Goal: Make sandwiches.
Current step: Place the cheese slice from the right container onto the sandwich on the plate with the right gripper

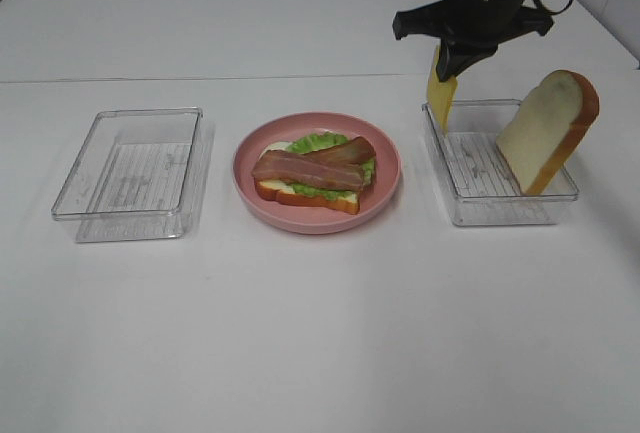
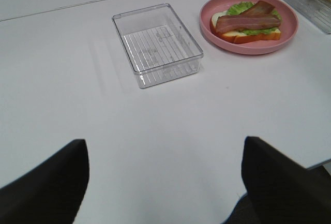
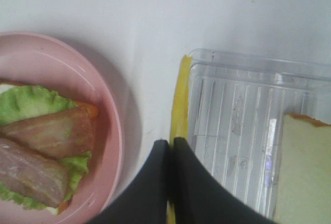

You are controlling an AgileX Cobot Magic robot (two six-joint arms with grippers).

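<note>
The sandwich [image 1: 315, 175] lies on the pink plate [image 1: 385, 188]: a bread slice, green lettuce [image 1: 322, 141] and two crossed bacon strips [image 1: 312, 165]. My right gripper [image 1: 447, 61] hangs above the left edge of the right tray [image 1: 480, 211], shut on a yellow cheese slice [image 1: 441, 93] that dangles edge-down. The right wrist view shows the shut gripper [image 3: 170, 146] pinching the cheese [image 3: 180, 100] between the plate [image 3: 111, 131] and the tray. A second bread slice [image 1: 548, 131] leans upright in that tray. My left gripper [image 2: 165, 149] stands wide open over bare table.
An empty clear tray [image 1: 130, 168] sits left of the plate and also shows in the left wrist view as the tray [image 2: 156, 44]. White table surrounds everything, with a seam line across the back.
</note>
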